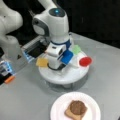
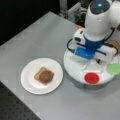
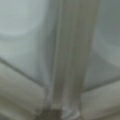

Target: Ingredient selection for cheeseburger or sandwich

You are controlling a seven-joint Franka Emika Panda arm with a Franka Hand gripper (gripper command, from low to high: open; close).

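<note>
White round plate (image 1: pixel 56 107) lies nearest on the grey counter (image 2: pixel 37 37), carrying a tan toast slice (image 2: pixel 38 74) with the dark brown patty (image 2: pixel 45 76) on top. Behind it the arm's hand (image 1: pixel 58 65) is lowered onto the white round turntable (image 1: pixel 65 75); its opening cannot be told. At the turntable's rim sit the yellow-orange cheese square (image 1: pixel 41 62), red disc (image 2: pixel 91 78) and green leaf piece (image 2: pixel 114 68).

A tan toast slice (image 2: pixel 43 74) topped by a dark brown patty (image 2: pixel 45 77) is seen on a white plate (image 2: pixel 27 80). A red disc (image 2: pixel 91 78), a green piece (image 2: pixel 113 68) and a yellow-orange cheese square (image 1: pixel 42 62) are seen on a white round stand (image 1: pixel 63 75). The desk (image 2: pixel 37 37) is grey.
</note>
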